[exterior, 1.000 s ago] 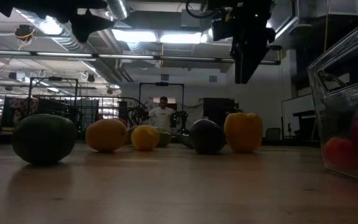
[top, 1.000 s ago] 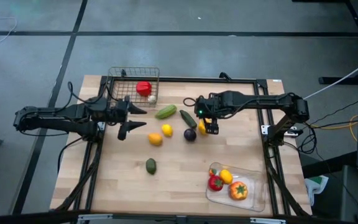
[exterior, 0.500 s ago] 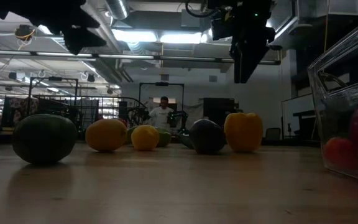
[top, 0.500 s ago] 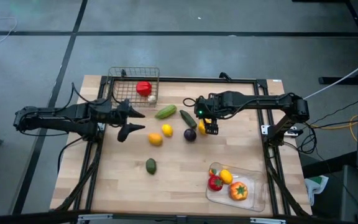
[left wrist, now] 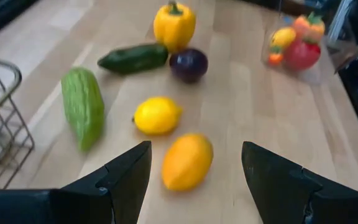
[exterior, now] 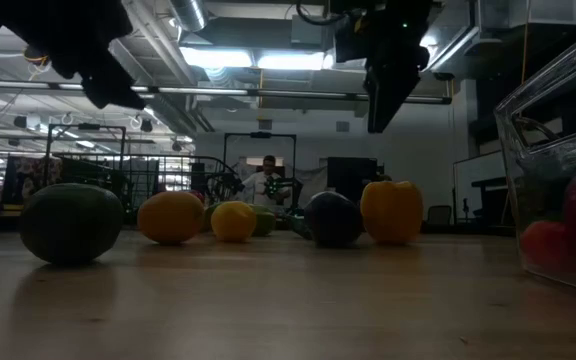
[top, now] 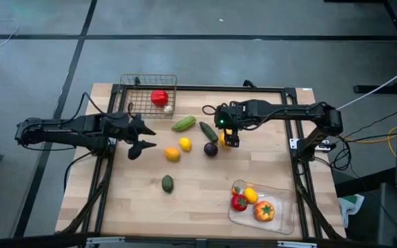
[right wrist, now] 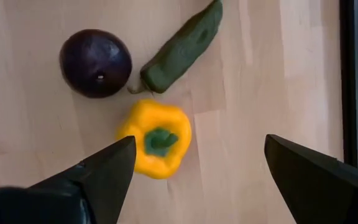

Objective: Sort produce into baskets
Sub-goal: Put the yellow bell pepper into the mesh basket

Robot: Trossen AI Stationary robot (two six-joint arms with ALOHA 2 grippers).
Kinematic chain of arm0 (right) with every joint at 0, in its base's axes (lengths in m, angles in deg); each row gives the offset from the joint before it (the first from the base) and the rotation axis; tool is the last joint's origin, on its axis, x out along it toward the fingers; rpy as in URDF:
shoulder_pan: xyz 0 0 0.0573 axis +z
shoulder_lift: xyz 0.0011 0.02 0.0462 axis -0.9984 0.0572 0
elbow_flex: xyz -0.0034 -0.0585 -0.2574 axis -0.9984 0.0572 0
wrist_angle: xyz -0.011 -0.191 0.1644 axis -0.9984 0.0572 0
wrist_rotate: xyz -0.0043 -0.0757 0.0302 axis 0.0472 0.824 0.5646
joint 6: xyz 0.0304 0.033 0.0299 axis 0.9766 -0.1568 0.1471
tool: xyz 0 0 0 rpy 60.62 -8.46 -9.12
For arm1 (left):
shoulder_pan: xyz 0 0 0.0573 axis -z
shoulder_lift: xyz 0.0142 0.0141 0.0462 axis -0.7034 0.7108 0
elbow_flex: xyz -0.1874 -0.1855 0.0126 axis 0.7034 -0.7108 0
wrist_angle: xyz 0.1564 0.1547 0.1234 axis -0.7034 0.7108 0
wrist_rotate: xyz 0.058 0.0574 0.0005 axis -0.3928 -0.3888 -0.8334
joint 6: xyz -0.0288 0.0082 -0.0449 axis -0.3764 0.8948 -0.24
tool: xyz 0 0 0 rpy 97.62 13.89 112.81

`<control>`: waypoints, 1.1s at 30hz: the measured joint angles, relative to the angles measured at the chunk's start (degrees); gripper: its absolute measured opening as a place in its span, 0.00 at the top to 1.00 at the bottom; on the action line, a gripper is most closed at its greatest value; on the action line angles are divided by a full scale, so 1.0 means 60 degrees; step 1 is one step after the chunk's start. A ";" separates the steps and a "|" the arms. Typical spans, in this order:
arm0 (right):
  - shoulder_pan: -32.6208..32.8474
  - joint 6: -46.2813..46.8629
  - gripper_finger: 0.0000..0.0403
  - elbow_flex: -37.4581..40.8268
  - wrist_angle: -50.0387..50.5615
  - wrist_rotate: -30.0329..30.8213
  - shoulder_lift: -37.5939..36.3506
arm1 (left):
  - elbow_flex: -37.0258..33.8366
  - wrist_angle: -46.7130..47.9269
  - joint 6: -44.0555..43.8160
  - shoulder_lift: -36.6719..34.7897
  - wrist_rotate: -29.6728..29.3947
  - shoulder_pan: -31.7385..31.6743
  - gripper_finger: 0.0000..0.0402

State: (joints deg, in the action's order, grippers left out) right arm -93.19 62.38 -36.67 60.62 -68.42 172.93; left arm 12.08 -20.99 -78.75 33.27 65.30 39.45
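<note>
A: Where is the right gripper (top: 227, 135) sitting at this moment?

B: Just right of center in the high view, hanging straight above the yellow bell pepper (right wrist: 155, 138). Its fingers (right wrist: 98, 177) are standing wide apart and holding nothing; the pepper is lying on the table (top: 198, 200) between them, untouched.

A: And what is lying next to that pepper?

B: A dark purple round fruit (right wrist: 96, 63) and a dark green cucumber (right wrist: 183, 46), both near it, toward the upper part of the right wrist view.

A: The left gripper (top: 140, 136)?

B: Left of center in the high view, pointing toward the middle of the table. Its fingers (left wrist: 126, 177) are spread and empty, facing an orange fruit (left wrist: 187, 161) and a lemon (left wrist: 157, 115), with a pale green bumpy gourd (left wrist: 82, 106) beside them.

A: The baskets?

B: The wire basket (top: 138, 103) is sitting at the upper left of the table, holding a red item (top: 159, 98). The clear tray (top: 287, 212) is lying at the lower right with red, yellow and orange produce inside. A dark green round fruit (top: 167, 183) is resting alone at lower center.
</note>
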 joint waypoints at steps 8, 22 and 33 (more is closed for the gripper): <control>-0.0767 -0.0478 0.02 0.0007 -0.0091 -0.1260 0.0158 | 0.0000 0.0913 0.0010 0.0003 0.0000 -0.0001 0.39; -0.0952 -0.0534 0.01 0.0007 -0.0067 -0.1483 0.1487 | 0.0004 0.1170 -0.0016 0.0004 0.0000 0.0000 0.39; -0.0949 -0.0450 0.01 0.0007 -0.0098 -0.1604 0.1836 | 0.0004 0.1170 -0.0016 0.0004 0.0000 0.0000 0.39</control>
State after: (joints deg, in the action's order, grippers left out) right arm -98.88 59.68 -36.63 60.04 -78.05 183.94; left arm 12.10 -13.97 -78.84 33.30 65.30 39.45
